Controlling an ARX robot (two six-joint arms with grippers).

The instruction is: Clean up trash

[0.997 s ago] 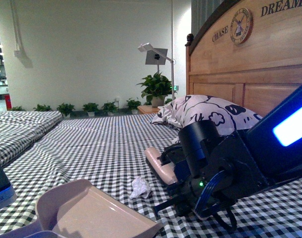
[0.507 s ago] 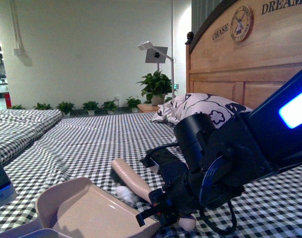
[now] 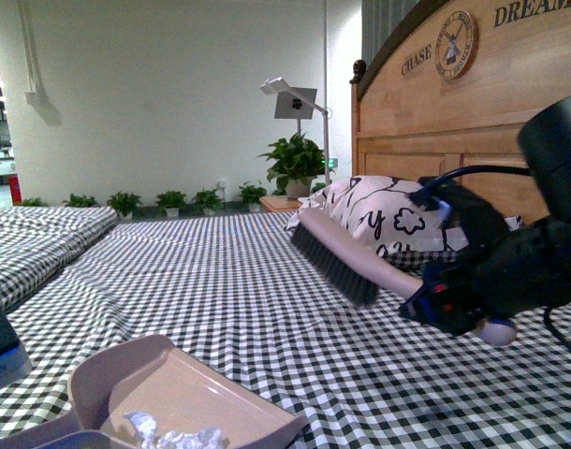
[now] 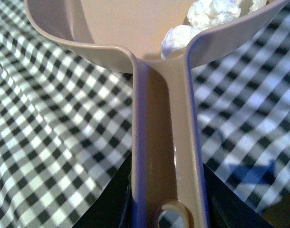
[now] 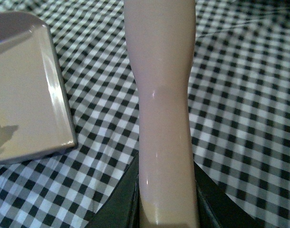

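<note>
The trash, a crumpled white paper wad, lies inside the beige dustpan at the front view's lower left. In the left wrist view the trash rests at the pan's back wall, and my left gripper is shut on the dustpan handle. My right gripper is shut on the brush, held raised above the bed with its dark bristles pointing down. The right wrist view shows the brush handle between the jaws of the right gripper and a corner of the dustpan.
A black-and-white checked sheet covers the bed. A patterned pillow lies against the wooden headboard at the right. A folded checked quilt lies on the bed at the left. Potted plants and a lamp stand by the far wall.
The brush swept the trash into the dustpan, then rose up and to the right with my right gripper. The trash now lies inside the pan. The dustpan stayed put.
</note>
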